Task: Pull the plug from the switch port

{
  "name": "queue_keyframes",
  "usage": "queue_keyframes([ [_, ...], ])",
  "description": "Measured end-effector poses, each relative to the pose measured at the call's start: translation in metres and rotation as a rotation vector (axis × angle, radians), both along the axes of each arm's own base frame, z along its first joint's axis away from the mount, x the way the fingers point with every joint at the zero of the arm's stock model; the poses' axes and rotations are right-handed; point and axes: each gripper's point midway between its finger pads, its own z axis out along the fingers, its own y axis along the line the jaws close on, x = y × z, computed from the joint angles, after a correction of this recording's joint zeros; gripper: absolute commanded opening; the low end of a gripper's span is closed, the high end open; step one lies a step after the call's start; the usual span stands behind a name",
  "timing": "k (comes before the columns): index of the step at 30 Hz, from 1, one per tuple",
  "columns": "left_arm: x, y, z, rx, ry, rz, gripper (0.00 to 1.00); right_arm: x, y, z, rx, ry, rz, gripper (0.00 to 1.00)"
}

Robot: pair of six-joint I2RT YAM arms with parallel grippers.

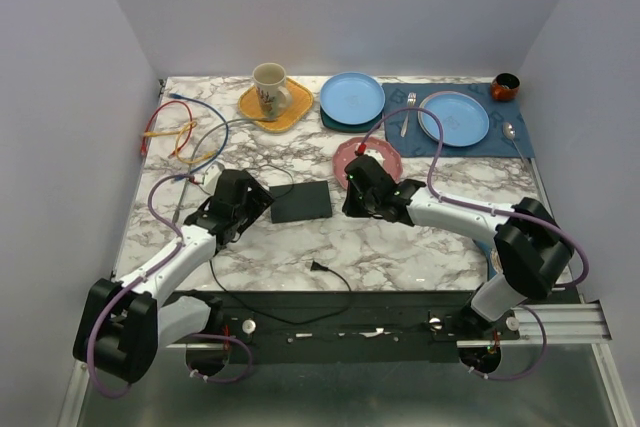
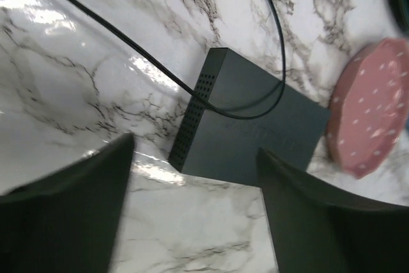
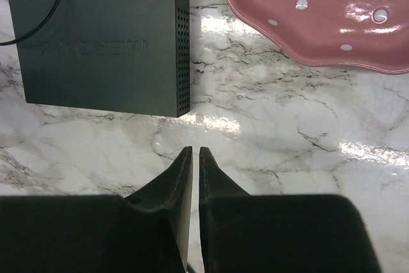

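The switch (image 1: 301, 202) is a flat matte-black box lying on the marble table between my two grippers. It also shows in the left wrist view (image 2: 255, 126) and the right wrist view (image 3: 96, 43). A thin black cable (image 2: 223, 103) lies across its top and runs off toward the far side. The sockets and the plug are hidden from all views. My left gripper (image 2: 196, 148) is open and empty, just off the switch's left end. My right gripper (image 3: 195, 151) is shut and empty, a little to the right of the switch, above bare table.
The pink dotted plate (image 1: 385, 157) lies behind my right gripper. A loose black cable end (image 1: 318, 268) lies near the front edge. Coloured cables (image 1: 175, 132) lie at the far left. A mug on a yellow plate (image 1: 272, 95), blue plates (image 1: 352, 97) and a blue mat stand at the back.
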Motion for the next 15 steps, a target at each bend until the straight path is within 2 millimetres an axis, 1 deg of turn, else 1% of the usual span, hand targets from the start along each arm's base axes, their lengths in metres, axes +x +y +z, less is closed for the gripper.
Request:
queue_keyframes([
  [2,0.000,0.000,-0.001,-0.013,-0.001,0.016,0.99,0.000,0.000,0.001,0.002,-0.002,0.000,0.17],
  [6,0.007,-0.003,0.007,-0.056,-0.036,0.042,0.99,0.001,0.001,0.006,0.013,-0.011,0.000,0.18],
  [8,0.011,-0.005,0.008,-0.080,-0.045,0.061,0.96,0.001,0.001,0.007,0.017,-0.014,-0.001,0.18],
  [10,0.016,-0.006,0.003,-0.094,-0.035,0.085,0.91,0.000,0.001,0.009,0.021,-0.016,-0.002,0.18],
  [13,0.022,-0.004,-0.011,-0.109,-0.002,0.138,0.81,-0.002,-0.001,0.013,0.031,-0.023,-0.004,0.18],
  [15,0.024,-0.002,-0.022,-0.114,0.031,0.176,0.79,-0.003,-0.003,0.017,0.040,-0.030,-0.005,0.18],
])
